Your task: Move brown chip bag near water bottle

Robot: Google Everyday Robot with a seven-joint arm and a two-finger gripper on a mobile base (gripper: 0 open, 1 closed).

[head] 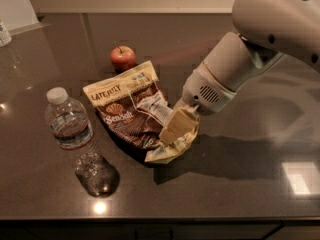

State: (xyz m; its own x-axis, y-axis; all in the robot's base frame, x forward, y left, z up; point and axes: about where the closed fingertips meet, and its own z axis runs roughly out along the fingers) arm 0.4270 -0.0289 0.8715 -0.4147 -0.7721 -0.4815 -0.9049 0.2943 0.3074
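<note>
The brown chip bag [130,111], dark brown with a cream-yellow top band and white label panel, hangs tilted just above the dark counter, its top pointing left. My gripper [177,129] is opening at the bag's lower right end, at the end of the white arm that comes in from the upper right. The water bottle [70,126], clear with a white cap and a label band, stands on the counter to the left of the bag, a small gap between them.
A red apple [123,58] sits behind the bag. The counter's front edge [160,219] runs along the bottom. A small white object [4,33] stands at the far left edge. The bottle's base rests near the front left.
</note>
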